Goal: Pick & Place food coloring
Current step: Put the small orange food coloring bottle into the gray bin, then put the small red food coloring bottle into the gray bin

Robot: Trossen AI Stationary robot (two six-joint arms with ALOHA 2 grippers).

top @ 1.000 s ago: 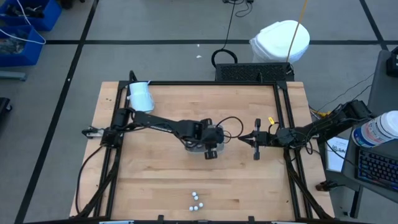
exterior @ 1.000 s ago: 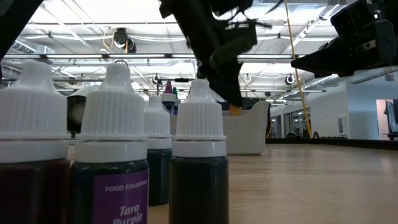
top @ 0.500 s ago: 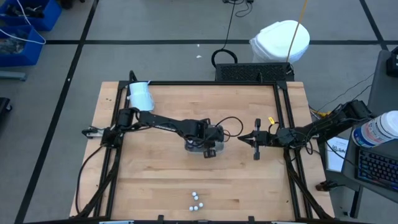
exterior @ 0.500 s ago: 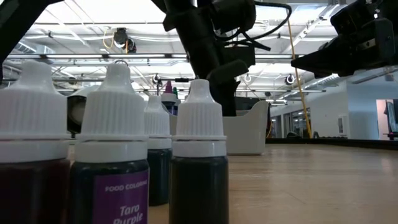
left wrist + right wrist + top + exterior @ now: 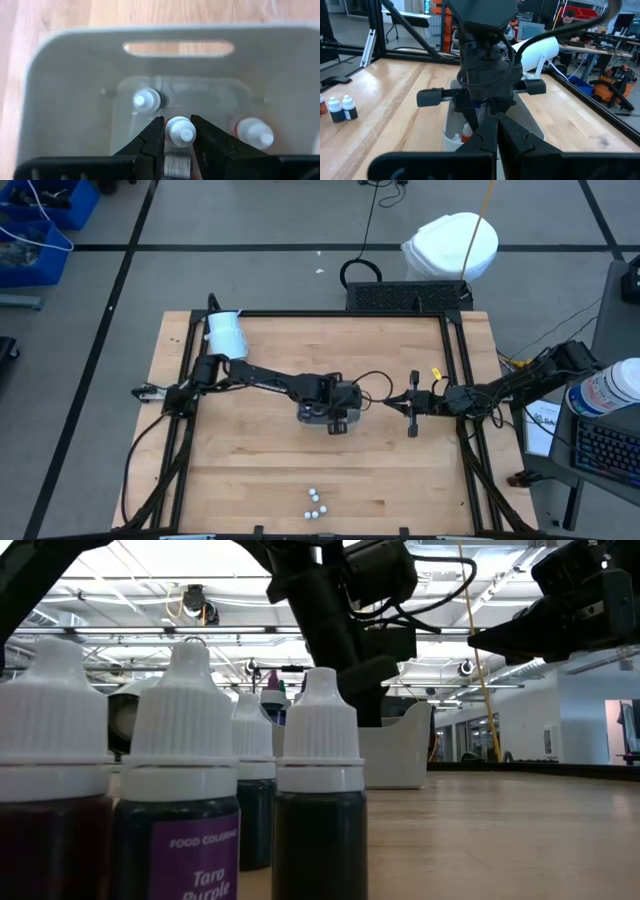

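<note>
My left gripper (image 5: 179, 125) reaches down into the pale grey tray (image 5: 75, 100) at the table's middle (image 5: 312, 415), shut on a white-capped food coloring bottle (image 5: 180, 131). Two more white-capped bottles (image 5: 146, 100) (image 5: 255, 131) stand on the tray's floor. Several dark bottles with white caps (image 5: 315, 505) stand upright near the table's near edge, filling the low view's foreground (image 5: 320, 810). My right gripper (image 5: 388, 402) hovers shut just right of the tray, pointing at it (image 5: 497, 131). My left gripper pinches the bottle between its two fingers (image 5: 152, 142), just below the white cap (image 5: 180, 131), coming from above and pointing down. The bottle stands upright in the hold, inside the tray. Whether its base is on the tray floor cannot be seen.
A large white cylinder (image 5: 226, 335) lies at the table's far left corner. Black frame rails (image 5: 455, 360) run along the table's sides. Bare wood lies between the tray and the near bottles. A person sits at a bench beyond the table (image 5: 567, 20).
My left gripper has come down with the bottle into the tray, shifting slightly toward the table's left. The right arm and the bottles by the near edge have stayed where they were.
</note>
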